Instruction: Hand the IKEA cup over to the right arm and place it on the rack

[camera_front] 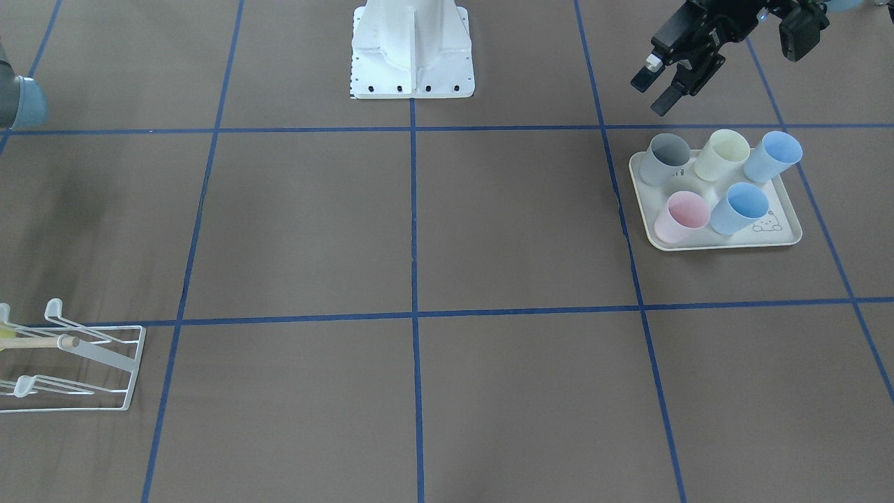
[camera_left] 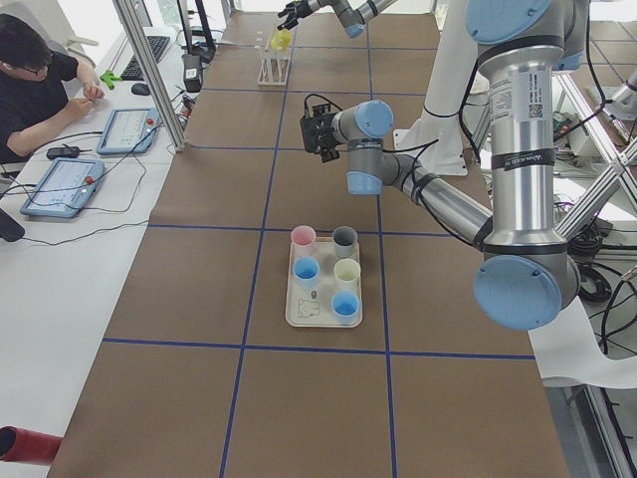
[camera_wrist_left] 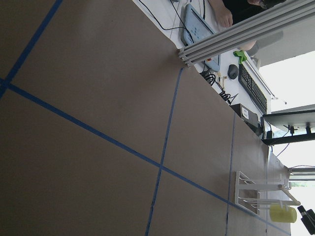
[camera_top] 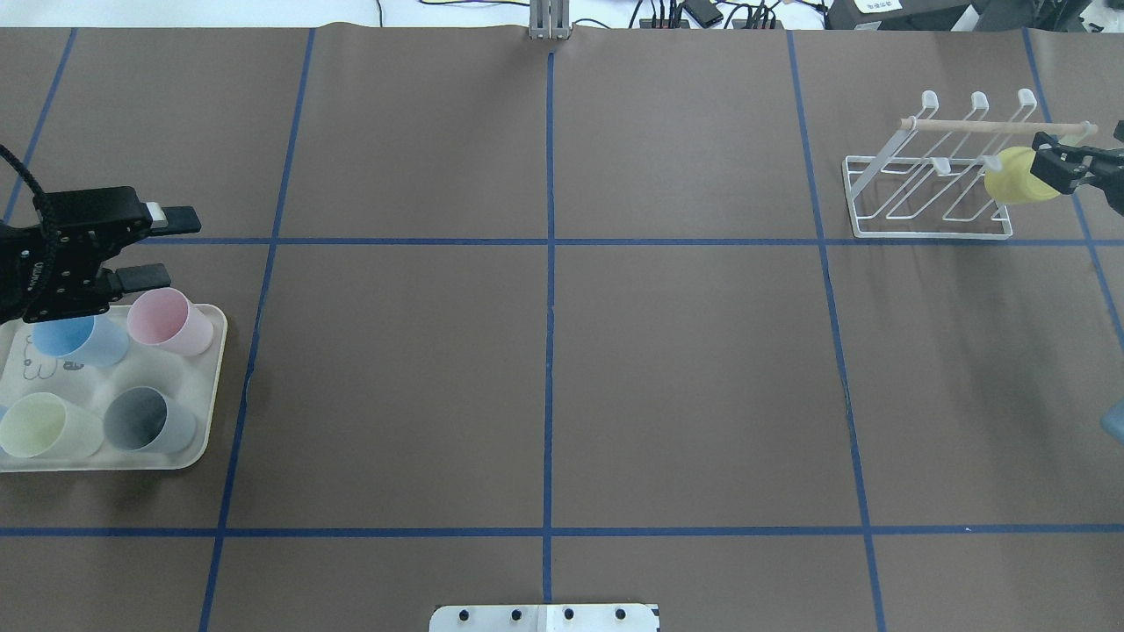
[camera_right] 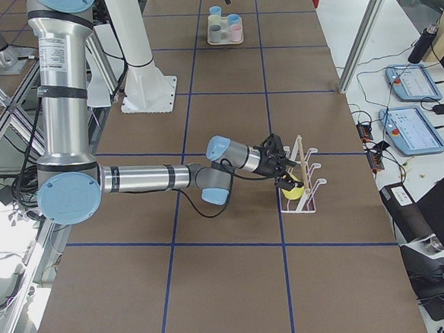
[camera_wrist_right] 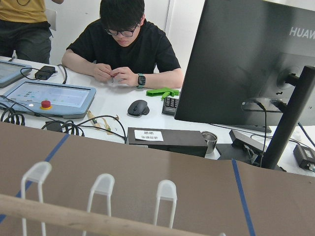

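The white wire rack (camera_top: 922,233) with a wooden dowel stands at the far right of the table. It also shows in the front view (camera_front: 131,370) and the right side view (camera_right: 302,159). My right gripper (camera_top: 1054,165) is open by a yellow cup (camera_top: 1010,175), which rests tilted at the rack's rightmost lower prong. The cup also shows in the right side view (camera_right: 292,193) and the left wrist view (camera_wrist_left: 283,214). My left gripper (camera_top: 180,246) is open and empty, above the far edge of the cream tray (camera_top: 214,386). It also shows in the front view (camera_front: 649,96).
The tray holds a pink cup (camera_top: 171,320), a blue cup (camera_top: 79,338), a pale yellow cup (camera_top: 44,426), a grey cup (camera_top: 145,420) and another blue cup (camera_front: 772,157). The robot base (camera_front: 412,49) stands mid-table. A seated operator (camera_wrist_right: 123,44) sits past the rack end.
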`<state>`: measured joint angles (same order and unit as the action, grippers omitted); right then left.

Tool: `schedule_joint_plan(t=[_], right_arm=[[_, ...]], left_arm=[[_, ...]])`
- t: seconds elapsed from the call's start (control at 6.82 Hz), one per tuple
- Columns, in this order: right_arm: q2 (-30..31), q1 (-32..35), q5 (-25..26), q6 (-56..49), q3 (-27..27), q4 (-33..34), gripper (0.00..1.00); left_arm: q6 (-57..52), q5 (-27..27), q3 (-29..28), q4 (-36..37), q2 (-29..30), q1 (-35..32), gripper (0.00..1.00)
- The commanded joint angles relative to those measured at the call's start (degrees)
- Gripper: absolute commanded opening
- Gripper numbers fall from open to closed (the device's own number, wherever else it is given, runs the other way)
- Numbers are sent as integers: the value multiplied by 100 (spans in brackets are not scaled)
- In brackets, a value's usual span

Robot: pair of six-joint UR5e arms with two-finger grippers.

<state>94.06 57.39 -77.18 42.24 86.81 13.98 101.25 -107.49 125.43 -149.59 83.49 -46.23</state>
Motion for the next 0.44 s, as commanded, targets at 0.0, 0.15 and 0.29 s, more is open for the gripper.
schedule_joint_plan(t=[0.0,0.15,0.29], right_arm=[[-37,0,-8,3,-112,-185,98],[-37,9,-51,3,-51,-246,98],[-11,17,-121,12,124,-247,98]], left_arm=[[0,-9,-1,0,1,0,100],[0,-9,8,0,-8,-9,100],[-61,-113,25,17,-43,-17,100]])
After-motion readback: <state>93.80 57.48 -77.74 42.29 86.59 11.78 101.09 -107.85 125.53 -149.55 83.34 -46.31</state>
